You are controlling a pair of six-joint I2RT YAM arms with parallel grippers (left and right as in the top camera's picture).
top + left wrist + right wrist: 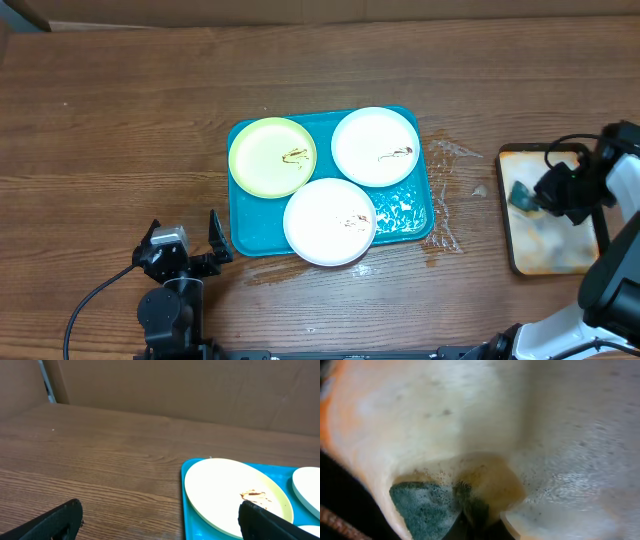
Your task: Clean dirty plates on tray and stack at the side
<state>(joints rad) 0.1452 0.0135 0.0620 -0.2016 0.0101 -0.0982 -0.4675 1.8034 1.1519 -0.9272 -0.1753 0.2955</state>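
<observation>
Our left gripper [183,226] [160,527] hovers well above the table [120,120], its jaws spread wide with nothing between them. The tray [410,215] [185,510] lies ahead of it and to its right. All three plates sit on the tray, none stacked. In the left wrist view the green plate [272,157] [225,490] is straight ahead of the right-hand finger, with a brown smear near its middle. The near white plate [330,221] is the second closest to this gripper. It lies off to the right and overlaps the tray's front rim. The far white plate [375,146] [307,487] lies beyond it, beside the green plate. Both white plates carry a small brown smear.

Our right gripper [537,192] is well away from the tray, which lies off to its left. It is down inside the small tray [556,252], among whitish-orange foam [555,435]. Its jaws are pinched closed on the sponge [520,193] [422,510], whose green side bulges out just beside the fingertips. We cannot make out the fingers themselves in the right wrist view. Wet patches lie on the table between this gripper and the tray.
</observation>
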